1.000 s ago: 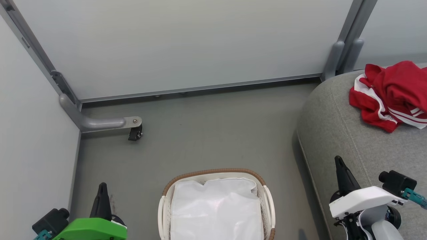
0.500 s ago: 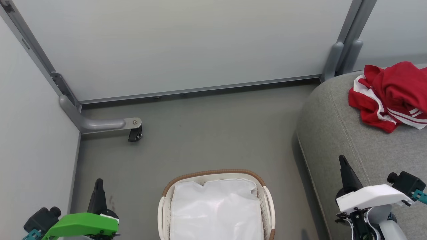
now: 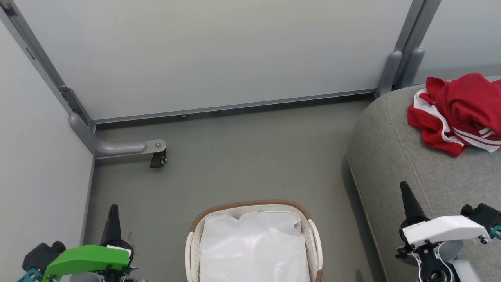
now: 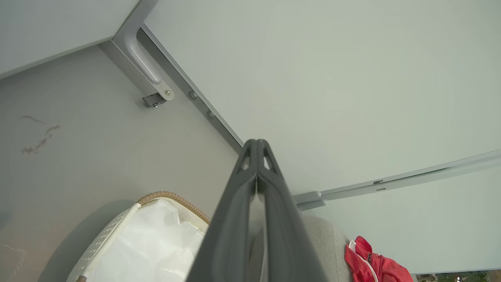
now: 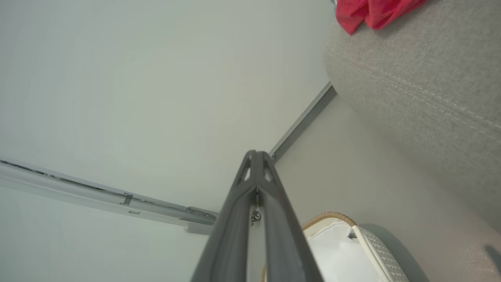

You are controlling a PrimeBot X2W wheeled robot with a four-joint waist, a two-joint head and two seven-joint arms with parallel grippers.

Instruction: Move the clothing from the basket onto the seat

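The red clothing point(image 3: 458, 111) with white stripes lies bunched on the grey seat point(image 3: 395, 156) at the right; it also shows as red clothing point(image 4: 372, 264) and red clothing point(image 5: 372, 11) in the wrist views. The white basket point(image 3: 250, 205) with its brown rim stands on the floor at bottom centre, holding just its white liner point(image 3: 254, 246). My left gripper point(image 3: 113, 209) is shut and empty at the lower left, beside the basket. My right gripper point(image 3: 404, 188) is shut and empty over the seat's front part, well short of the clothing.
Pale partition walls enclose the space at the back and left. A grey bracket foot with a black caster point(image 3: 158, 158) juts onto the floor point(image 3: 242, 156) at the left. A grey post point(image 3: 391, 70) stands behind the seat's corner.
Both arms have risen slightly and moved a little outward, the left gripper to the left and the right gripper to the right. The view has shifted slightly.
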